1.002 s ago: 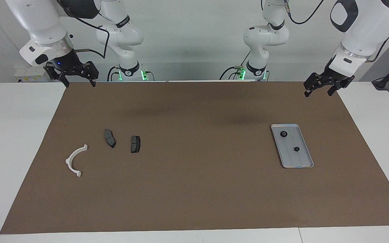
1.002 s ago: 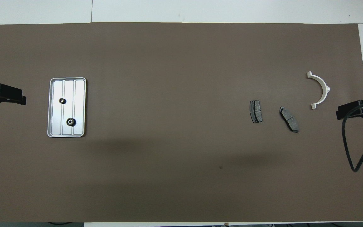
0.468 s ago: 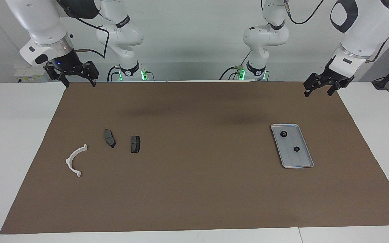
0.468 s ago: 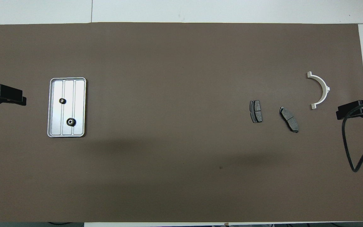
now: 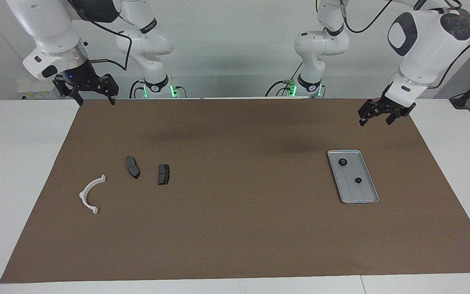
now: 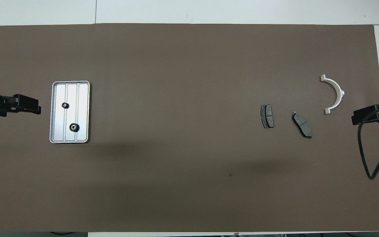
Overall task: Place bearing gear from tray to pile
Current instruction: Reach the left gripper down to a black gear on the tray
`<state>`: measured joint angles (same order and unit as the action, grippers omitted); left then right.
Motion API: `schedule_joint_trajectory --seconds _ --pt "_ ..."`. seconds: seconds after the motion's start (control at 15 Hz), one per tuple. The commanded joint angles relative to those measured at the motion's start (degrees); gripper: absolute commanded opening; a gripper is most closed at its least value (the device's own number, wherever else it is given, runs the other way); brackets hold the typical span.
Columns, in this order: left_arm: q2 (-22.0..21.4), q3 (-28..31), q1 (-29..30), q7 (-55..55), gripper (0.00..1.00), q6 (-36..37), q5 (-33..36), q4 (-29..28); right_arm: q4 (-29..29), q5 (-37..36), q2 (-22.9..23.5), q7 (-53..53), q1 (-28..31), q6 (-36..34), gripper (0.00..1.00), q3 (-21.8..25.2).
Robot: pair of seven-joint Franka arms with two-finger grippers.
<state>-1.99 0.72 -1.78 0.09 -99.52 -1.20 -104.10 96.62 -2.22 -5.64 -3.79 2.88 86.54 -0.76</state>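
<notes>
Tray on the counter's brown mat, carrying two bearing gears. Left hand raised over the mat beside the tray, right hand waiting over the mat's edge, both wide. Pile well apart from the tray.

Two gears in tray
</notes>
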Motion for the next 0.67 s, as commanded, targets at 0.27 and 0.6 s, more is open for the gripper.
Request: schedule_joint_trajectory --seconds 0.27,0.6 --pt "0.40 0.42 -0.24 -2.38 1.00 -17.45 0.67 -16.30 1.64 0.28 -1.13 0.28 0.90 1.97 1.00 -0.73" --pt "4.79 0.42 -0.50 -6.22 1.00 -22.82 0.67 -18.86 1.29 0.28 -0.60 0.01 0.81 2.06 1.00 -0.65"
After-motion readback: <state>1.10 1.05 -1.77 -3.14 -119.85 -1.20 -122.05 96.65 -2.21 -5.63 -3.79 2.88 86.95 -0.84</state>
